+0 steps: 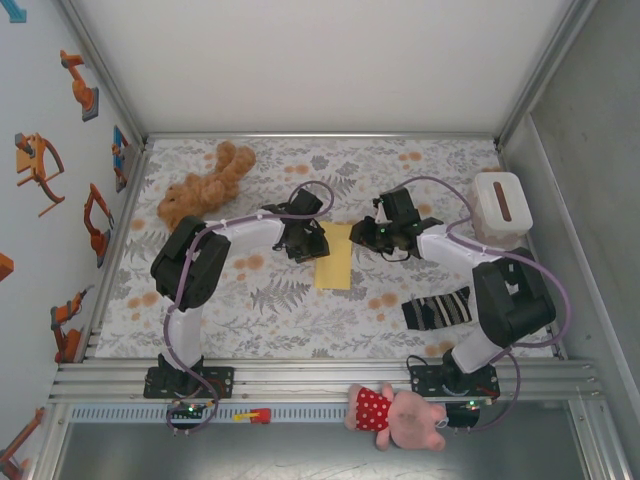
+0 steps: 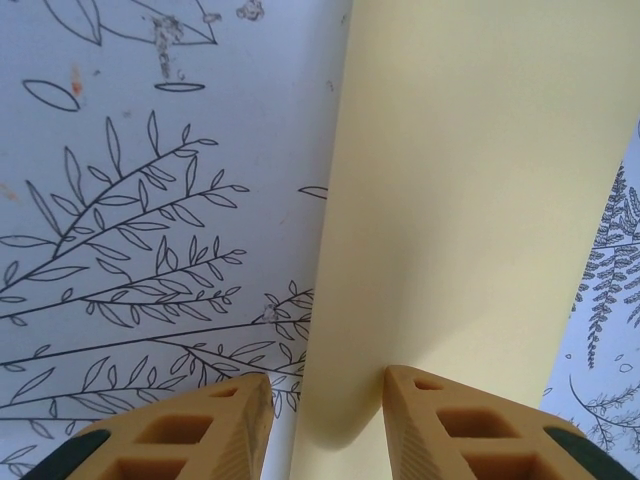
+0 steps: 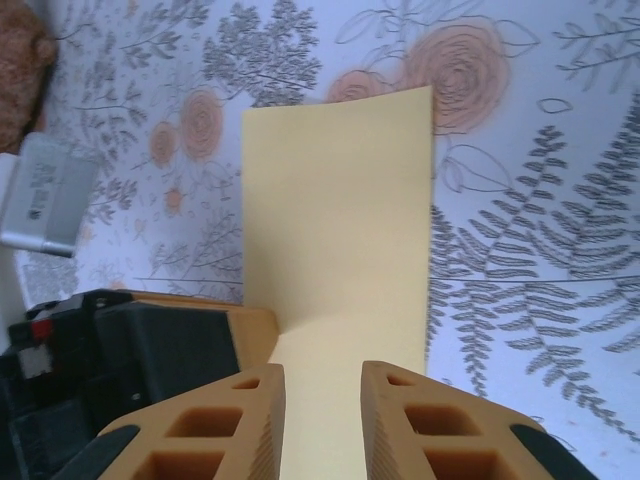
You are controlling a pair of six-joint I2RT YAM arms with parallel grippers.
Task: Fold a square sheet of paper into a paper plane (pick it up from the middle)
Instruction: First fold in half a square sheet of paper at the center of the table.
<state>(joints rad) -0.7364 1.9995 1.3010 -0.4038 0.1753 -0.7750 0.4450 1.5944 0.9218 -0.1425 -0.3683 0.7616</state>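
- Near end cut off in both wrist views: the square sheet of paper (image 1: 334, 257), folded narrow, lying central on the bench (image 1: 280, 310).
- Apart, straddling its rounded edge: left arm's fingers (image 2: 200, 440).
- Apart above it: right arm's fingers (image 3: 420, 430); bare cloth all around.

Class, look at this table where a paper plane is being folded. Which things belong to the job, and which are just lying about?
Part of the job: yellow paper, left gripper, right gripper.

Just lying about: brown teddy, striped sock, white box, pink doll.
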